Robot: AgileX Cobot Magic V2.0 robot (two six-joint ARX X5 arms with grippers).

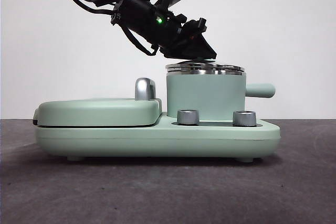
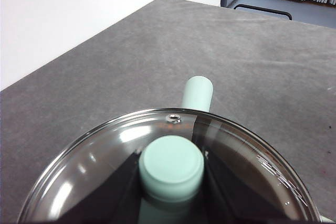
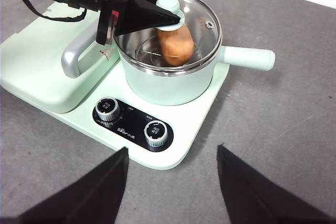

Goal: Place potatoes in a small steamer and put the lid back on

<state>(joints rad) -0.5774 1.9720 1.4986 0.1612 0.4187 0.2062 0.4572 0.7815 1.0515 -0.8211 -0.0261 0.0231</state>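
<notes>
The small steamer (image 1: 206, 95) stands on the right half of a mint-green cooker base, its stubby handle (image 1: 261, 90) pointing right. The potato (image 3: 176, 45) lies inside it, seen through the glass. The lid (image 1: 205, 67) sits at the steel rim; I cannot tell if it is fully seated. My left gripper (image 1: 197, 51) comes in from the upper left and is shut on the lid's green knob (image 2: 171, 167); it also shows in the right wrist view (image 3: 157, 17). My right gripper (image 3: 173, 182) is open and empty, above the table in front of the cooker.
The cooker base (image 1: 157, 137) carries a flat green griddle cover (image 1: 97, 111) with a chrome handle (image 1: 144, 88) on its left half. Two chrome dials (image 1: 188, 117) (image 1: 244, 118) sit on the front. Grey table surface (image 3: 283, 129) lies around it.
</notes>
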